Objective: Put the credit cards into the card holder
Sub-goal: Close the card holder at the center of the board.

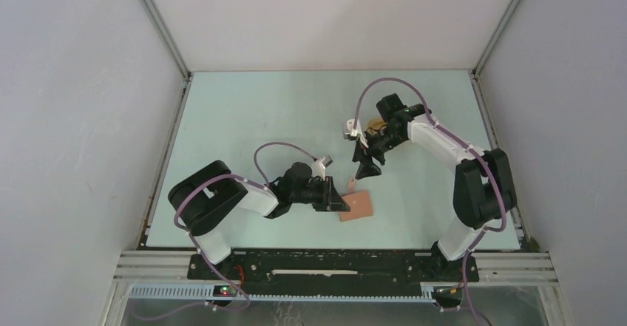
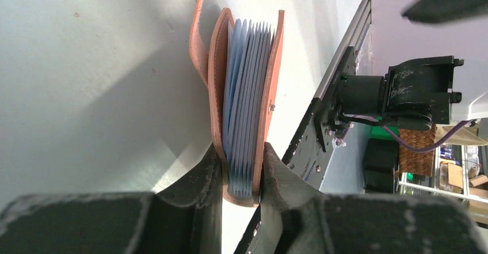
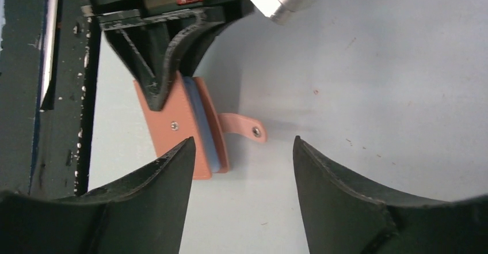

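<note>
Your left gripper (image 2: 242, 163) is clamped shut on the card holder (image 1: 359, 207). Its two fingers pinch one end of the reddish-brown covers from either side, and the rest of the holder sticks out past the fingertips. Between those covers the pale blue-grey leaves (image 2: 247, 87) fan slightly apart, so the holder stands partly open at its free end. A closing strap (image 3: 244, 128) with a small metal snap curls off one cover and hangs loose to the side of the holder, touching nothing else. The holder sits low over the pale table (image 1: 259, 119) with its shadow close under it. You cannot tell from these views whether its edge touches the surface. Your right gripper (image 3: 243, 141) is open, with its jaws spread wide and nothing between them. It hangs above the holder and a little beyond it, on the side away from the arm bases, and it looks down on the holder and the strap. It is near the holder but clear of it, and clear of your left fingers too. Further beyond the holder, behind your right wrist, a tan object (image 1: 377, 125) is only partly in view, and too little of it shows to say more.
</note>
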Tool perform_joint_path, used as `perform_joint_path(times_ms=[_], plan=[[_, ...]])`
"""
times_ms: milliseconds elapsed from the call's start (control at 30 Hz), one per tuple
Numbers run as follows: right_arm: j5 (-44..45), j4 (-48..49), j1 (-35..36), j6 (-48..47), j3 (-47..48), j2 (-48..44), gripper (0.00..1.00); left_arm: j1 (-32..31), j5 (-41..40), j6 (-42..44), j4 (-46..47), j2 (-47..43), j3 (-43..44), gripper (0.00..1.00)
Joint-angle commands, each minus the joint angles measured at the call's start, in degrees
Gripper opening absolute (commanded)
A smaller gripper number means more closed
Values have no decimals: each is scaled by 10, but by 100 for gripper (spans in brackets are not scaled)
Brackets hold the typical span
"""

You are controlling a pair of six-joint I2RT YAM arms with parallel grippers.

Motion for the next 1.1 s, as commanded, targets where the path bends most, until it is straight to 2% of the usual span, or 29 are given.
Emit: perform_joint_path(times_ms=[0, 167, 533, 1067], plan=[[11, -52, -2, -27, 52, 50, 68, 1, -21, 32, -53, 23, 11, 0], [38, -70, 7, -30, 76, 83, 58, 0, -24, 34, -47, 21, 7, 0], [65, -78, 23, -37, 97, 132, 45, 1, -20, 33, -39, 23, 4, 0], [85, -73, 29, -35, 110, 167, 46, 1, -14, 34, -35, 26, 6, 0]])
